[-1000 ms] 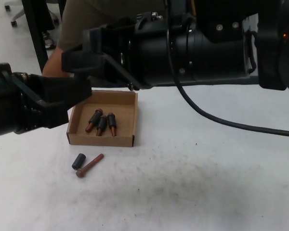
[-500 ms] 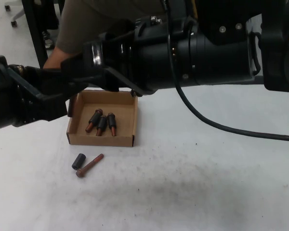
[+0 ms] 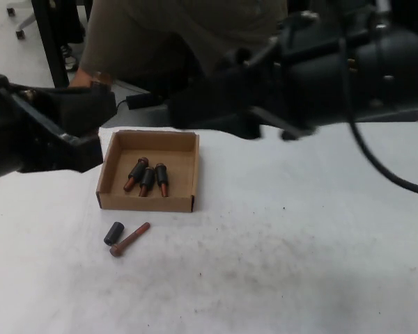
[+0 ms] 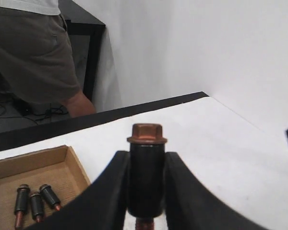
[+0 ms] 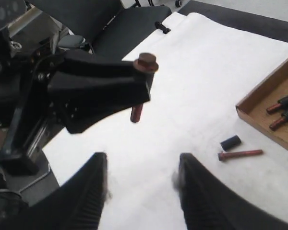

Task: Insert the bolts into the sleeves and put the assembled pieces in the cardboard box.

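My left gripper is shut on a black sleeve with a copper bolt through it; the bolt's hex head sticks out above the fingers. In the right wrist view the same assembled piece hangs in the left gripper over the table. My right gripper is open and holds nothing. The cardboard box holds three assembled pieces. A loose black sleeve and a loose copper bolt lie side by side on the white table in front of the box.
A person stands behind the bench's far edge, one knee near the box's back corner. A black cable hangs from the right arm over the table. The white tabletop spreads to the right of the box.
The right arm has pulled back to the right, away from the left gripper. The left gripper stays at the left with its assembled piece. Box and loose parts have not moved.
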